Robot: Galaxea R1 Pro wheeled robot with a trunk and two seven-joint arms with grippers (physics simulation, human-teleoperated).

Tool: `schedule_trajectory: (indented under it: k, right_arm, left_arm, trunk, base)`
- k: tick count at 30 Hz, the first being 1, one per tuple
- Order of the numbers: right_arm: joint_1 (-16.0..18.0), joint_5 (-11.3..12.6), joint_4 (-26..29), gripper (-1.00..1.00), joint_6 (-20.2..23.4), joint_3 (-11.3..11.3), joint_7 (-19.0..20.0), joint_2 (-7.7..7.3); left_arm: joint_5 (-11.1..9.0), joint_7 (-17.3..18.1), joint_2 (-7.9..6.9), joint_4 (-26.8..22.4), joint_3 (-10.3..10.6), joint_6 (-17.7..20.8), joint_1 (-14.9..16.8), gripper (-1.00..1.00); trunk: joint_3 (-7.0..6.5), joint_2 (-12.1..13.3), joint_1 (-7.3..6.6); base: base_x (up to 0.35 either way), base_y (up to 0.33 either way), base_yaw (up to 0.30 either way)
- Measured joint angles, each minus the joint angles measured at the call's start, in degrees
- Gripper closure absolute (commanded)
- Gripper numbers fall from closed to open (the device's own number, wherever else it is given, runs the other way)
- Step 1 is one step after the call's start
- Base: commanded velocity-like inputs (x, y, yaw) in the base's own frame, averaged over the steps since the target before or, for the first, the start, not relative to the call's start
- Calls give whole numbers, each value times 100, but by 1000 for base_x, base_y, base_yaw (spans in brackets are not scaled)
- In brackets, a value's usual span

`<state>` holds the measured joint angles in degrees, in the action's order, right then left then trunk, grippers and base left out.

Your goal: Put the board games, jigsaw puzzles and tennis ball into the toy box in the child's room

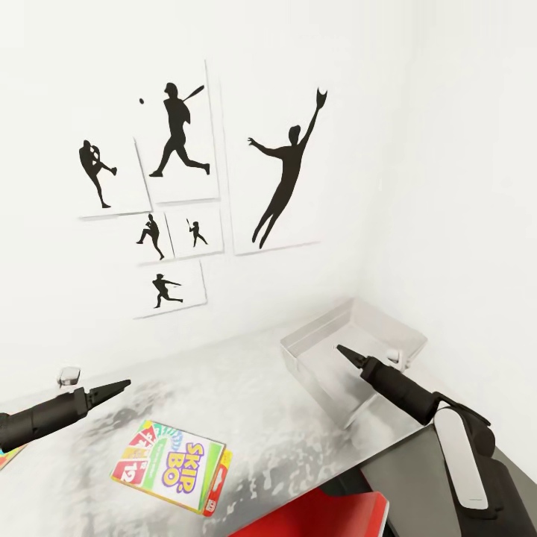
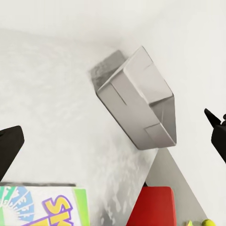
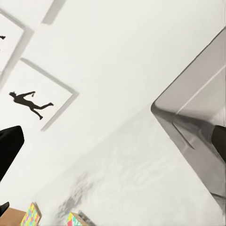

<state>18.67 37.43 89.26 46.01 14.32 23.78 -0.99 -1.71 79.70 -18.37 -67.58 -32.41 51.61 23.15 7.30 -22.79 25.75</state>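
Head view, child's room. The pale counter (image 1: 261, 418) is seen against a white wall hung with black baseball-player silhouette pictures (image 1: 179, 134). The toy box (image 1: 350, 350) stands at the counter's far right corner; its near wall is partly masked by the right arm, and nothing can be made out inside it. The Skip-Bo board game (image 1: 171, 466) lies flat on the counter near its front edge. A red chair part (image 1: 321, 518) is cut off by the frame's lower edge. At the far left margin a small sliver of bright colour is truncated, and what it is cannot be told. A small pale grey object (image 1: 69, 375) behind the left arm is too indistinct to name.

The left pincer (image 1: 123, 385) hangs over the counter with its tips drawn to a point in the head view, yet in the left wrist view its two dark fingers (image 2: 9, 148) appear at opposite edges of the picture, so it is read as apart and empty. The Skip-Bo box lies at about 5 o'clock from it, near but not touching. The right pincer (image 1: 341, 349) hovers over the toy box's near part; one finger (image 3: 9, 150) shows at the edge of the right wrist view, the other being hard to make out, and whether it is apart or together cannot be told. The Skip-Bo box lies at about 8 o'clock from it, well apart.

In the left wrist view, a yellow-green fragment (image 2: 207, 222), perhaps the tennis ball, is cut off at the corner.
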Motion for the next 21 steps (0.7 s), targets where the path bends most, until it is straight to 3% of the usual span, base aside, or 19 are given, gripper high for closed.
schedule_trajectory:
  k: [10, 21]
  right_arm:
    - [-1, 57, 28, -100, 65, 8, 43, -161]
    - [-2, 102, 79, -100, 205, 5, 217, -179]
  left_arm:
    - [0, 2, 1, -2, 3, 0, 0, -100]
    - [0, -4, 62, -6, 26, -6, 0, -100]
  trunk:
    - [0, 0, 0]
    - [0, 0, 0]
  base:
    - [0, 0, 0]
    - [0, 0, 0]
